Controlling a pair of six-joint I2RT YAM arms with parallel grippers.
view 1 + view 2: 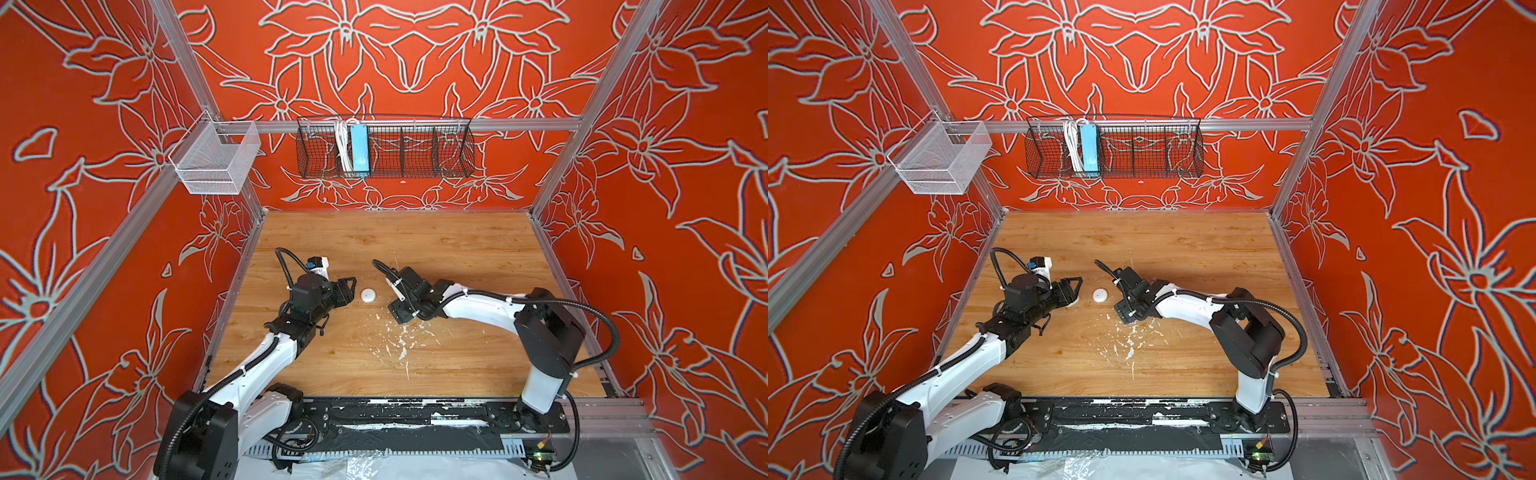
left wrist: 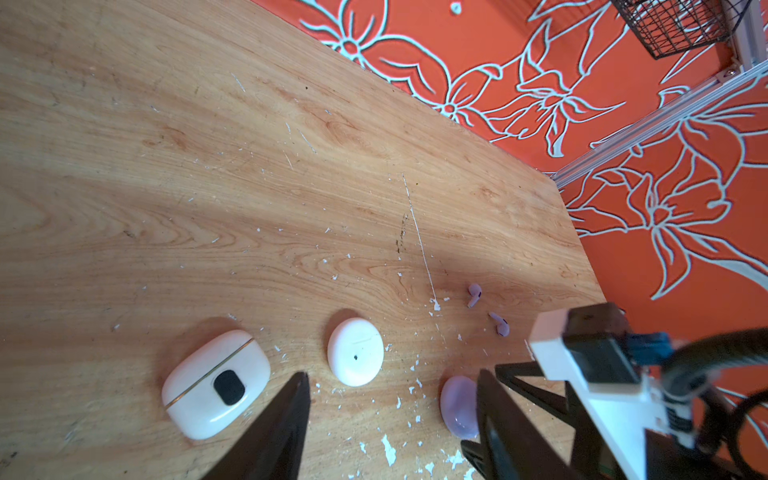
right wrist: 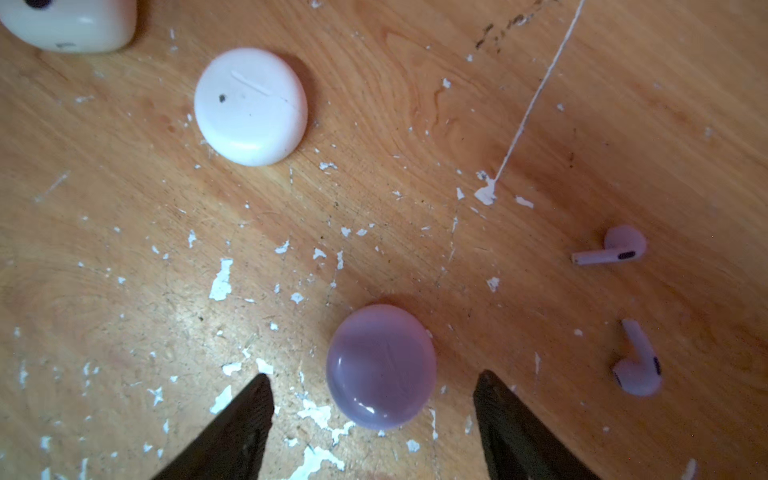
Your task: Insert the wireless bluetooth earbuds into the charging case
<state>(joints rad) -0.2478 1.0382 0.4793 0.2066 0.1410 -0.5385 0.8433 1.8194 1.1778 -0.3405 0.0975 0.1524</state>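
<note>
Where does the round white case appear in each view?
Both top views: round white case mid-table, beyond the paint flecks.
Left wrist: between cream case and lavender case.
Right wrist: between the same two cases.
Shared landmark: the paint flecks.

The left arm (image 1: 253, 365) and right arm (image 1: 484, 305) match: glossy white shells between chunky matt-black joint housings. A ribbed black conduit (image 1: 598, 316) trails along each, pinned by white zip ties (image 1: 243, 371). Each wrist bears a white camera bracket (image 1: 321, 264) with a blue plug (image 1: 311, 262). The fingers (image 3: 232, 432) are thin, black, pointed. Black base plates (image 1: 536, 420) anchor both.
</note>
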